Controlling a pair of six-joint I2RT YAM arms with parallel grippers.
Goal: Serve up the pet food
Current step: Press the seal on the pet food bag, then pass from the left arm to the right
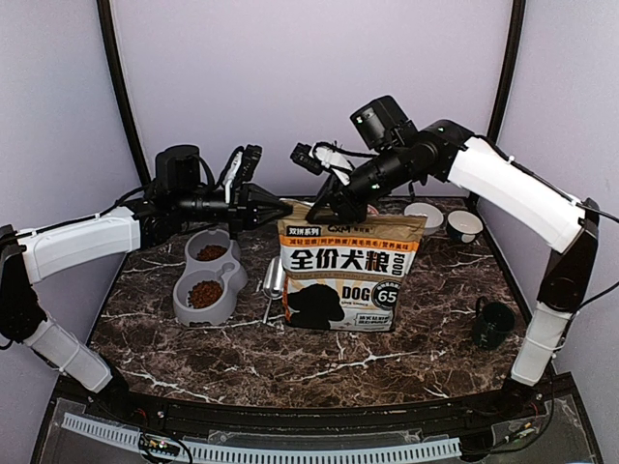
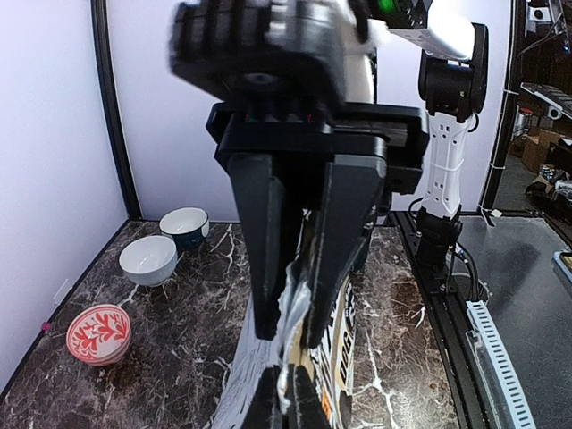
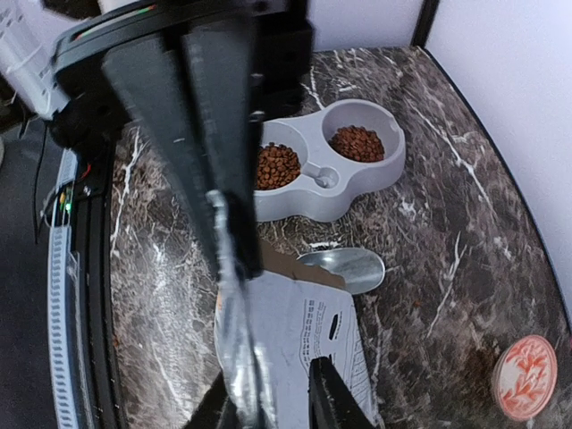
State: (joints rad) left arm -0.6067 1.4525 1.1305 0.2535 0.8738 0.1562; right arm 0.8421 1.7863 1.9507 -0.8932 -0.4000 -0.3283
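Observation:
The pet food lies as reddish-brown kibble (image 1: pixel 204 293) in both wells of the grey double bowl (image 1: pixel 224 302), left of the standing dog-food bag (image 1: pixel 348 275). My left gripper (image 1: pixel 282 208) is shut on the bag's top left corner. In the left wrist view its tips (image 2: pixel 297 332) pinch the silver top edge of the bag (image 2: pixel 344 357). My right gripper (image 1: pixel 317 210) is closing on the same edge just to the right. In the right wrist view it (image 3: pixel 234 246) is still partly open around the foil of the bag (image 3: pixel 304 331), with the kibble (image 3: pixel 278 165) and bowl (image 3: pixel 335 192) beyond.
A metal scoop (image 1: pixel 273 280) lies between bowl and bag, also in the right wrist view (image 3: pixel 349 266). Two white bowls (image 1: pixel 424 215) (image 1: pixel 464 224) and a red-patterned bowl (image 2: pixel 98 332) stand at the back right. A dark mug (image 1: pixel 493 324) stands at the right.

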